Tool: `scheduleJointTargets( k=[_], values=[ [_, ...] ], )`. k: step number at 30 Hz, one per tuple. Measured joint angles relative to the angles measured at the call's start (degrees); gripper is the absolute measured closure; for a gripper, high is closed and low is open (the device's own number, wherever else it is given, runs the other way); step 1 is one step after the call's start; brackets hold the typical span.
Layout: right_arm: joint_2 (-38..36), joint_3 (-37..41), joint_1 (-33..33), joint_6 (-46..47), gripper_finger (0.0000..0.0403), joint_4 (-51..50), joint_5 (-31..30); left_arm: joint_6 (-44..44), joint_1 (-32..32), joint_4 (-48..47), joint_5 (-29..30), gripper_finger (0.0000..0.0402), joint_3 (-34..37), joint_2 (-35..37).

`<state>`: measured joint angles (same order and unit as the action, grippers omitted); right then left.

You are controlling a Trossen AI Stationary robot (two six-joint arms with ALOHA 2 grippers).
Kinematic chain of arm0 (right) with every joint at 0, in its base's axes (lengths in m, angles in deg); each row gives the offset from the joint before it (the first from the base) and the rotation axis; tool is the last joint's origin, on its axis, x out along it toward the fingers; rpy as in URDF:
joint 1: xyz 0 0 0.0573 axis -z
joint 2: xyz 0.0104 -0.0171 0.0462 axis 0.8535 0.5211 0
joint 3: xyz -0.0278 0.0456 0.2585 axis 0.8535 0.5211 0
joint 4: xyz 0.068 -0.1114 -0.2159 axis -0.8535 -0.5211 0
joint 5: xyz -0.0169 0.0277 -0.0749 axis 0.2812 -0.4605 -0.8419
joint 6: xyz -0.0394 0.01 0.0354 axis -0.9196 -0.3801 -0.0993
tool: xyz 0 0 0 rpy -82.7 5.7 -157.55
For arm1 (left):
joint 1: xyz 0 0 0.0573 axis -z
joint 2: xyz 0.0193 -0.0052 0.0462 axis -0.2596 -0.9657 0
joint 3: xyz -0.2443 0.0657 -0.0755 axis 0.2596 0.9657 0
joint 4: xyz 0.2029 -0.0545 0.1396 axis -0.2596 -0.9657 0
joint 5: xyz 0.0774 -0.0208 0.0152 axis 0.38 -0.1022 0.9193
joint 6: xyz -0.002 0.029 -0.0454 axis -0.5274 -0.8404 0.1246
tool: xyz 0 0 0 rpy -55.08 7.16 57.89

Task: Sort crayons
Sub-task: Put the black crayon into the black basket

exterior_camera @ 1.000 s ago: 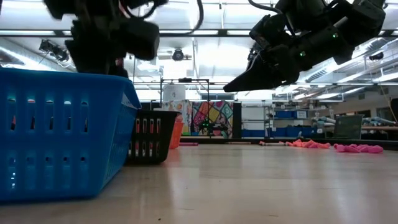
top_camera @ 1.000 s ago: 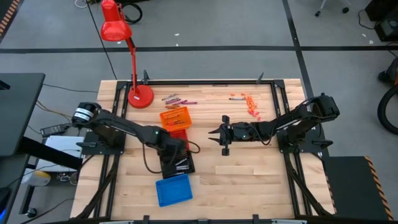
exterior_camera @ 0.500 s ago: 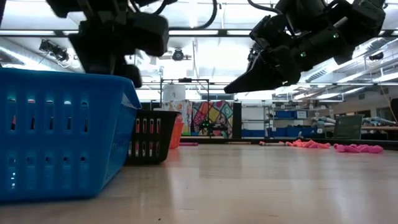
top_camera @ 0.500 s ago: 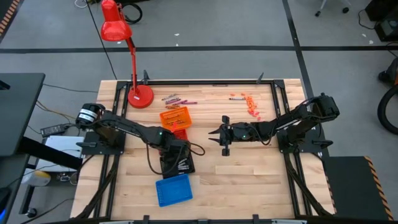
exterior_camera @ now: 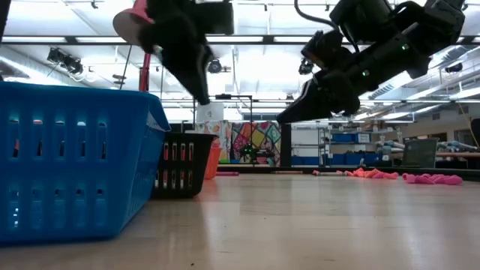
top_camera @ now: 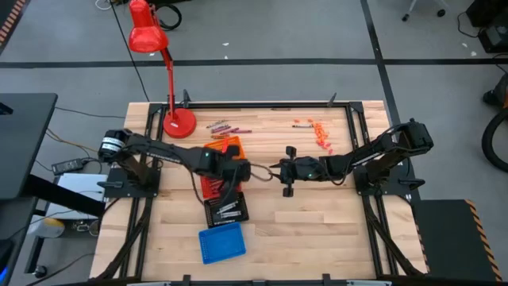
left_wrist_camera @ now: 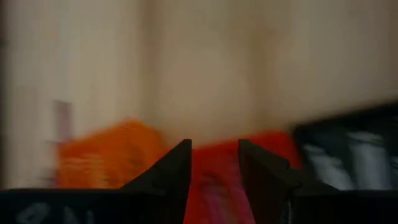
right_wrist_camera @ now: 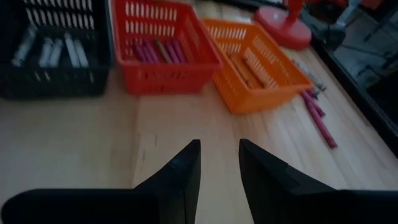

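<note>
On the wooden table [top_camera: 317,230] four trays stand in a line on the left half. The orange tray [top_camera: 223,148] is the farthest back, then the red tray [top_camera: 213,184], then the black tray [top_camera: 226,210], and the blue tray [top_camera: 221,241] is nearest to the front edge. Crayons lie in the orange, red and black trays. Behind the orange tray loose crayons [top_camera: 228,126] lie on the table, beside the lamp [top_camera: 167,79] at the back left. One more crayon and a scatter of small orange and pink pieces lie at the back right. The left gripper [top_camera: 241,169] hangs over the red tray. The right gripper [top_camera: 278,168] is just to its right, over the bare middle of the table.
</note>
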<state>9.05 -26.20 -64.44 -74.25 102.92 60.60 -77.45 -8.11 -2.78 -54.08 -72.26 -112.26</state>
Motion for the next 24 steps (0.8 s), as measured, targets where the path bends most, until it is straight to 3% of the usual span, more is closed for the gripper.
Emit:
scheduleJointTargets(
  k=[3,10,16,24],
  values=[
    [0.0,0.0,0.0,0.5,0.0289,-1.4,0.2,-5.5,-3.8,3.6,4.5,0.0258,0.0,0.0],
    [0.0,0.0,0.0,4.9,0.0289,-2.6,0.4,-10.7,-15.1,13.2,5.3,0.0258,0.0,0.0],
    [0.0,0.0,0.0,8.9,0.0289,-10.5,-0.6,-10.9,-26.6,11.0,-5.7,0.026,0.0,0.0],
    [0.0,0.0,0.0,12.0,0.0289,-15.4,-2.2,-11.9,-40.9,7.2,-13.7,0.026,1.7,-0.3]
  ],
)
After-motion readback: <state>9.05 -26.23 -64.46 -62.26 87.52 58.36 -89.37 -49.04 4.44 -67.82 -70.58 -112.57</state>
